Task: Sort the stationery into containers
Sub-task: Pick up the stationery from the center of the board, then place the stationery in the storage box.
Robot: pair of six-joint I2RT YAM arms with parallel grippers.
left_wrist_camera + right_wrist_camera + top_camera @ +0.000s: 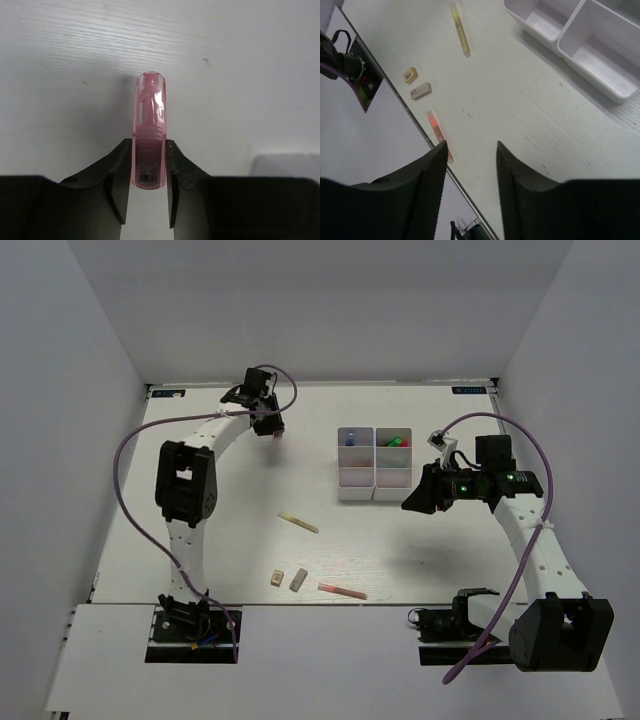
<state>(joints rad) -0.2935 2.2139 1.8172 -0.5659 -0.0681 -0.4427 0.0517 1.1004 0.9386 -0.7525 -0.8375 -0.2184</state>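
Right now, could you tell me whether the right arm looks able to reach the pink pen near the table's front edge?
Probably yes: the right gripper hangs open and empty, and the pink pen lies close by on bare table with nothing between.

Table (450, 560): white, faint wood grain, matte. Back wall (320, 300), left wall (50, 440), right wall (600, 390): plain pale grey panels enclosing the table. Light: even, soft shadows.

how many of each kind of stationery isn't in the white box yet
pens: 2 (yellow pen, pink pen)
erasers: 2
pink marker, held in left tool: 1
total: 5
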